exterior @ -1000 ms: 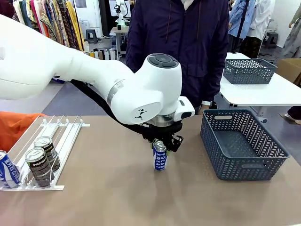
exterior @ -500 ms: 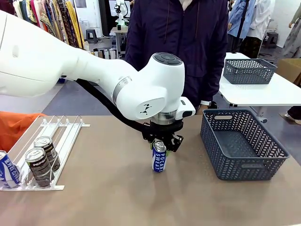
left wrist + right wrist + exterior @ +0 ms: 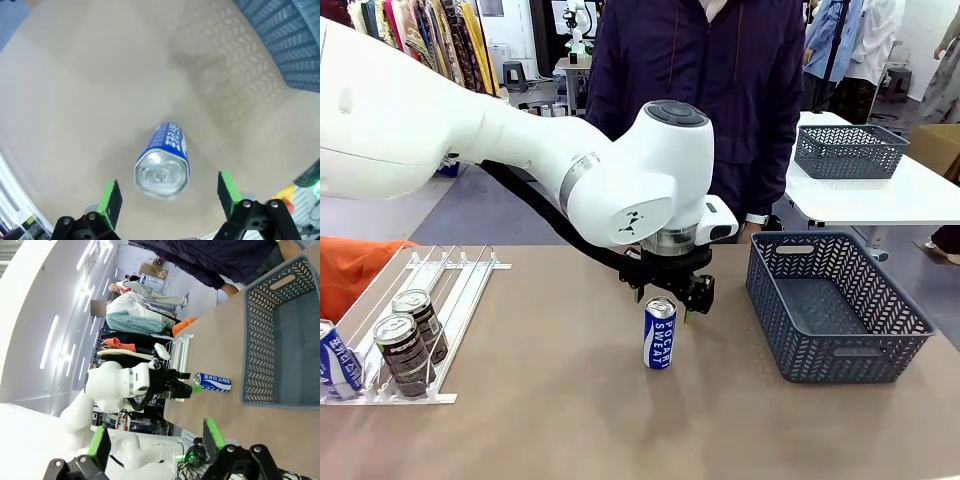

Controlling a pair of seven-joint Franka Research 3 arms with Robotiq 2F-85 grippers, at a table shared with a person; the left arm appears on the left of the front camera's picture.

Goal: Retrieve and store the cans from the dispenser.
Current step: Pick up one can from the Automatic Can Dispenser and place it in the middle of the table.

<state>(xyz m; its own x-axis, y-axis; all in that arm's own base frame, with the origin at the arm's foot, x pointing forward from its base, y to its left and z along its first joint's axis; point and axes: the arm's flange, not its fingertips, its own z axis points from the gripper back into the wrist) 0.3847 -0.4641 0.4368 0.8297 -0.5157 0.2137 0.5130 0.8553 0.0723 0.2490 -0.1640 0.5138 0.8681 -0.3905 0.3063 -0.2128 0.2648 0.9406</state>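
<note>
Slim blue can (image 3: 660,334), white lettering, silver top, upright on table (image 3: 560,410), left tool (image 3: 665,299) spread above it

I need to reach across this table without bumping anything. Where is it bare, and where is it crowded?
The table is bare between the rack and the standing can, and along the near edge in front of both. The basket is empty inside. Crowded: over that can, where the left gripper hangs open, and the rack's low end with three cans.
</note>
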